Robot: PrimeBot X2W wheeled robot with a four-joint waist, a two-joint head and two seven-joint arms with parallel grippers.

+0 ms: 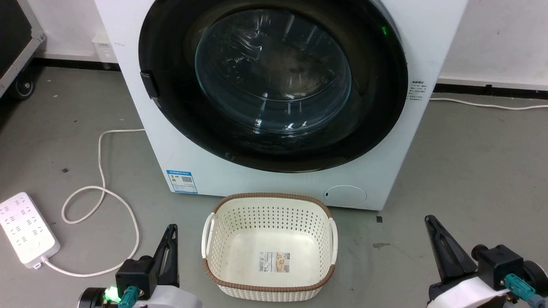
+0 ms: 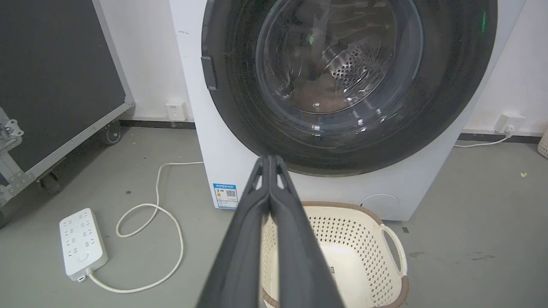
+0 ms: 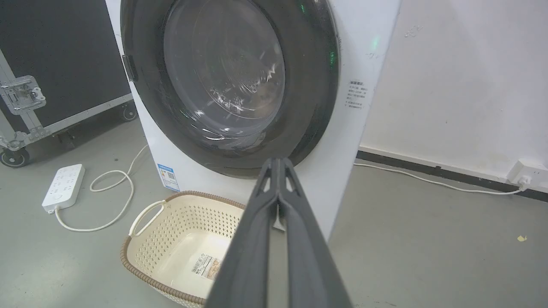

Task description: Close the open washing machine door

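Left gripper (image 1: 172, 231) and right gripper (image 1: 429, 222), each with fingers pressed together, flank the basket (image 1: 269, 196). Behind the basket, the washing machine door (image 1: 274, 77) appears flush against the washer (image 1: 257, 179). Judged closed: verify seating at the handle (image 1: 147, 83); push flat only if proud.

The washing machine door (image 1: 274, 81) has a glossy black frame around smooth clear glass. Behind it, the drum (image 2: 355, 68) is perforated bright metal. The washer cabinet (image 1: 257, 184) is smooth white. The basket (image 1: 269, 196) is matt cream perforated plastic. The floor (image 1: 471, 171) is matt grey.
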